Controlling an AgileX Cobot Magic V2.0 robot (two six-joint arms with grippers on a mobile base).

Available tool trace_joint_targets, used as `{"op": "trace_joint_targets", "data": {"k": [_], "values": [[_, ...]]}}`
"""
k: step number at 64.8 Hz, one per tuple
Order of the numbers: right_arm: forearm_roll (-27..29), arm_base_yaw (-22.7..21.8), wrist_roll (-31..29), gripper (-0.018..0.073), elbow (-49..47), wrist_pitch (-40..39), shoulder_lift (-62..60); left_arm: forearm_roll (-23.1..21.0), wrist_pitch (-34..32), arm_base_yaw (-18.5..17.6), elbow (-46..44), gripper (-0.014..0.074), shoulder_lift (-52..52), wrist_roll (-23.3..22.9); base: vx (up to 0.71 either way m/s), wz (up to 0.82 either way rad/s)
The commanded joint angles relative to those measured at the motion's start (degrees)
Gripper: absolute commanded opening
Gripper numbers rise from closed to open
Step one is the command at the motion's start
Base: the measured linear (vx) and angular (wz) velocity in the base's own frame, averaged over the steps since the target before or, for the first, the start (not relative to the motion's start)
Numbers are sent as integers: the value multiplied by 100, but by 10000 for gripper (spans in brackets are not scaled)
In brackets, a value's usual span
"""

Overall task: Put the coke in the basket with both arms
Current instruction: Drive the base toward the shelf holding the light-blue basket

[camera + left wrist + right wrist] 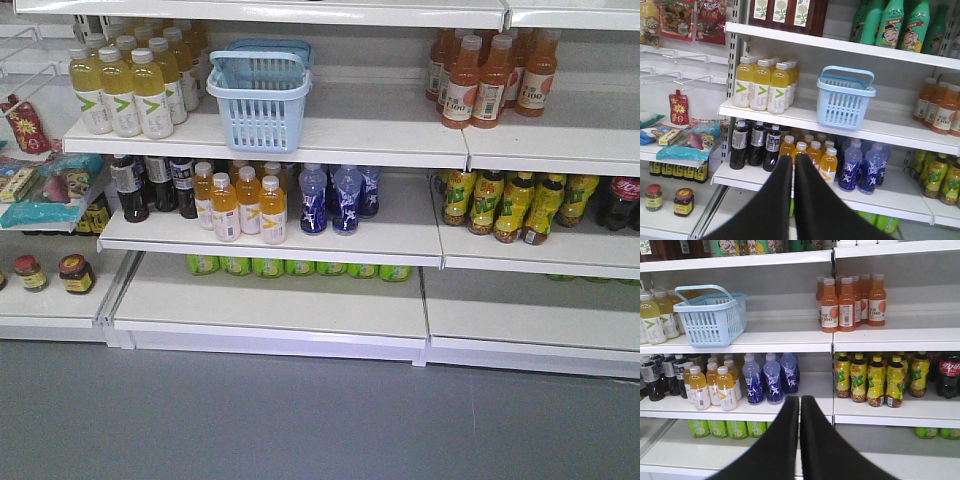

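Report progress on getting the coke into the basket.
Nothing looks done yet. The basket stands on a shelf with no bottle showing in it. The left claw and the right claw are both shut and hold nothing. Left to do: grasp the coke and place it in the basket.

yellow bottles [120, 95] | orange bottles [490, 80] | blue bottles [332, 200] | jars [75, 272]

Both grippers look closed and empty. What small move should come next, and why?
Probably open the left gripper and raise it toward the basket. It and the right gripper are shut on nothing, and the basket stands untouched on the shelf, up and right in the left wrist view.
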Motion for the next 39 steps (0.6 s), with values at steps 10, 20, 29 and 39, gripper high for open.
{"op": "trace_joint_targets", "data": {"k": [10,20,29,39], "values": [[-60,7,-6,-4,87,-436,-104,-11,-458,-4,36,-6,-110,-1,14,0],[-60,7,-6,-4,87,-436,-104,-11,-458,-4,36,-6,-110,-1,14,-1],[-60,7,-6,-4,87,-436,-104,-11,-458,-4,36,-6,-110,-1,15,-1],[-60,7,-6,-4,87,-442,-104,-11,-458,-4,36,-6,-110,-1,16,-1]]}}
